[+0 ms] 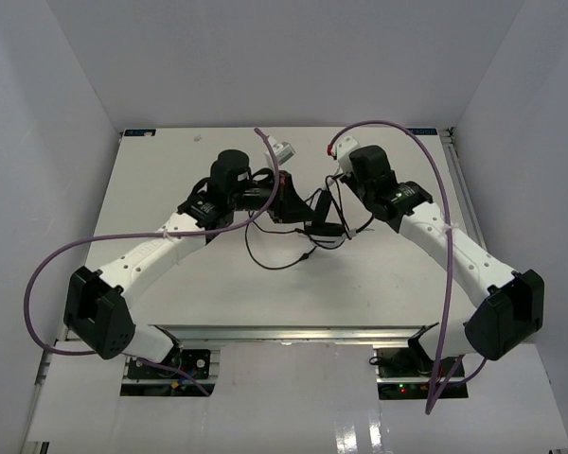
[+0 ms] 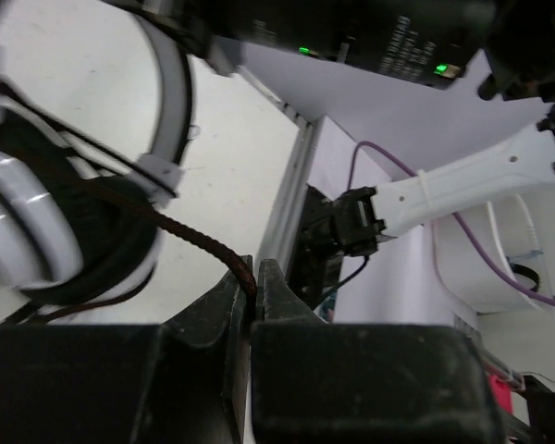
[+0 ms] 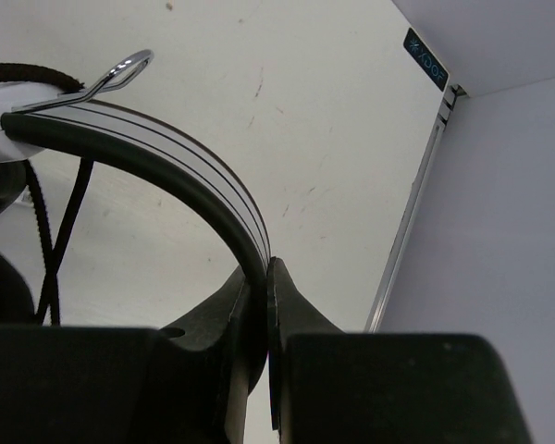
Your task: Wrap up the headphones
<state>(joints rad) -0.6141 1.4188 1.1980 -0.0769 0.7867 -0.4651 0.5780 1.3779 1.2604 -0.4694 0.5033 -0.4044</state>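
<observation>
The headphones are held between both arms above the centre of the worktop; the right fingers are closed tight on the headband, apparently to anchor the frame; the left fingers are pinched shut on the braided cable near an earcup, presumably to lead slack around the set; the remaining cable hangs in a loop above the worktop.

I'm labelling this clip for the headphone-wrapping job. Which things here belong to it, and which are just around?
Job:
- headphones
- their cable, pinched in the left gripper
- their headband, clamped in the right gripper

Just around:
- purple arm cables
- table
- metal rail at the table's edge
</observation>
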